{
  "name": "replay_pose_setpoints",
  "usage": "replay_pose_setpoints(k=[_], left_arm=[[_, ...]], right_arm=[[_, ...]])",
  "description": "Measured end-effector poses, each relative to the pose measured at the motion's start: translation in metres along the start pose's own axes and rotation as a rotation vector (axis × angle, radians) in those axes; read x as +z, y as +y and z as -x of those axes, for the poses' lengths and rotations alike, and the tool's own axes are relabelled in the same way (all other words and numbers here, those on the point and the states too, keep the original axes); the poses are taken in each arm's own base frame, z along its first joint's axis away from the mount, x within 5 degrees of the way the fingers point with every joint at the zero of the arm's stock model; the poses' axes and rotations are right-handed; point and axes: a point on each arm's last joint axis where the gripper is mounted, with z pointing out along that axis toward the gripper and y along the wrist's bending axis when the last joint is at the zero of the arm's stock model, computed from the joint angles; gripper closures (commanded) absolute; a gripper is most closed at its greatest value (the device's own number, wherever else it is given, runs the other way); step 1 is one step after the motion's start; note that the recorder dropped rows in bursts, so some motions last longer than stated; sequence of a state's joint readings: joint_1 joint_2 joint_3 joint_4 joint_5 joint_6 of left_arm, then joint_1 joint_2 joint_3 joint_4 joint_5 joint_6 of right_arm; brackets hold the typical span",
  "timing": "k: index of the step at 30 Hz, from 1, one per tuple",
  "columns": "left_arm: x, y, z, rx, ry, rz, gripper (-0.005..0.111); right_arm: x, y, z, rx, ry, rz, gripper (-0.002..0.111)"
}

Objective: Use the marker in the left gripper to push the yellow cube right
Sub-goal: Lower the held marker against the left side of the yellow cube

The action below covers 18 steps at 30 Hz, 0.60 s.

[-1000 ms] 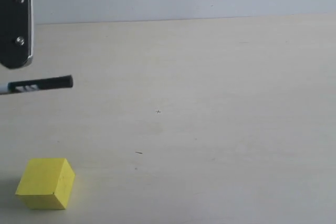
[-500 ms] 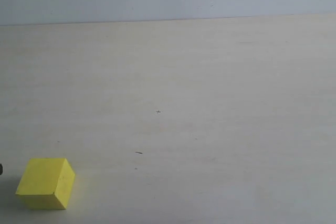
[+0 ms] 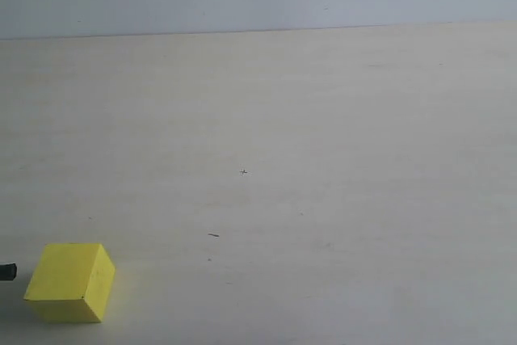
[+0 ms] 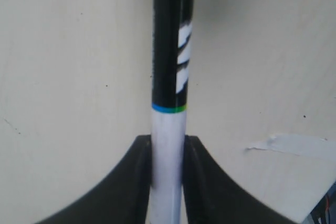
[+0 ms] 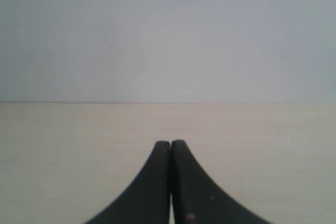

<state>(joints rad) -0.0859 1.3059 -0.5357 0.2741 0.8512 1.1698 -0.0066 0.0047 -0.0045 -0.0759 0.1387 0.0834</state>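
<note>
— How does the left tool (image 4: 168, 150) stand?
— Clamped on the marker (image 4: 172, 51). Its two black fingers (image 4: 126, 187) press the white barrel from both sides, and the pen runs straight out ahead of them.
— What shows of the pen beyond the grip?
— Just past the fingertips the white barrel ends at a thin blue-green ring. From there on it is black, with slanted white stripes on one side. Its far end runs out of the wrist picture.
— And beneath it?
— The pale table (image 4: 63, 77), with a strip of tape (image 4: 294, 144) stuck down to one side of the tool, near the fingers.
— Where is the yellow cube (image 3: 71, 282)?
— Only the exterior view shows it. It rests flat on the table at the near left, one upright edge turned toward the camera. A small dark tip pokes in at that view's left edge, level with the cube; it looks like the marker's end, though too little shows to be sure. So the cube lies just ahead of the pen's tip, farther out from the tool, whose body is outside that view.
— Touching?
— No. A narrow strip of table shows between the tip and the cube's left face.
— And the right tool (image 5: 171, 148)?
— Its fingers are pressed flat against each other, holding nothing. It sits well above the table, facing a plain grey wall (image 5: 168, 35).
</note>
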Motion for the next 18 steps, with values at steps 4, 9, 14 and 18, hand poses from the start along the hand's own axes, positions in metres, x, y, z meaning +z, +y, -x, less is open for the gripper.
replay_pose_setpoints(k=[4, 9, 14, 18], left_arm=[[0.015, -0.001, 0.009, 0.056, 0.027, -0.064, 0.107], [0.03, 0.002, 0.022, 0.082, 0.03, -0.096, 0.107], [0.026, 0.003, 0.02, 0.093, 0.045, -0.068, 0.107], [0.024, 0.002, 0.023, 0.051, -0.002, -0.054, 0.107]], right_arm=[[0.0, 0.0, 0.0, 0.0, 0.0, 0.0, 0.108], [0.0, 0.0, 0.0, 0.0, 0.0, 0.0, 0.108], [0.0, 0.0, 0.0, 0.0, 0.0, 0.0, 0.108], [0.0, 0.0, 0.0, 0.0, 0.0, 0.0, 0.108]])
